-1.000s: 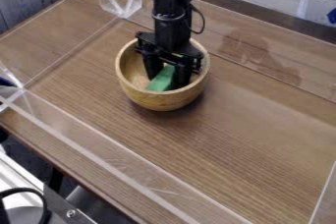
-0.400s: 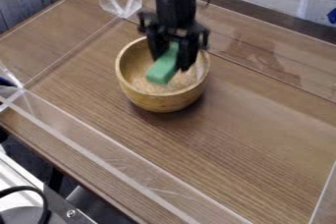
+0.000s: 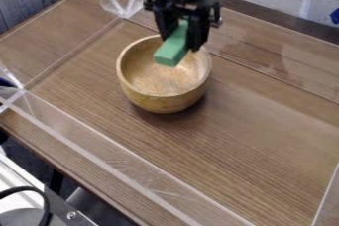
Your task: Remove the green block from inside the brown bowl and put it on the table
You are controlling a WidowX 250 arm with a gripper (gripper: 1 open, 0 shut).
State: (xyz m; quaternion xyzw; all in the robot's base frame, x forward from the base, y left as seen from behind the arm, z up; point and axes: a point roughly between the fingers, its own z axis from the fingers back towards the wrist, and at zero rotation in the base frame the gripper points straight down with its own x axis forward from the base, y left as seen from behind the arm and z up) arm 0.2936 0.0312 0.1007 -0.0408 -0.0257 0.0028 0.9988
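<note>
The green block (image 3: 173, 47) hangs tilted in the air above the far half of the brown bowl's opening. My gripper (image 3: 181, 32) points straight down and is shut on the block's upper end, one black finger on each side. The light tan wooden bowl sits left of centre on the dark wood-grain table (image 3: 252, 111), and nothing else shows inside it.
Low clear acrylic walls (image 3: 79, 136) edge the tabletop along the near and left sides. A pale smudge (image 3: 265, 47) marks the wood to the right of the bowl. Open tabletop lies to the right and in front of the bowl.
The gripper has risen out of the bowl with the green block in its jaws, drifting slightly right. The block went from lying inside the bowl to hanging above its opening.
</note>
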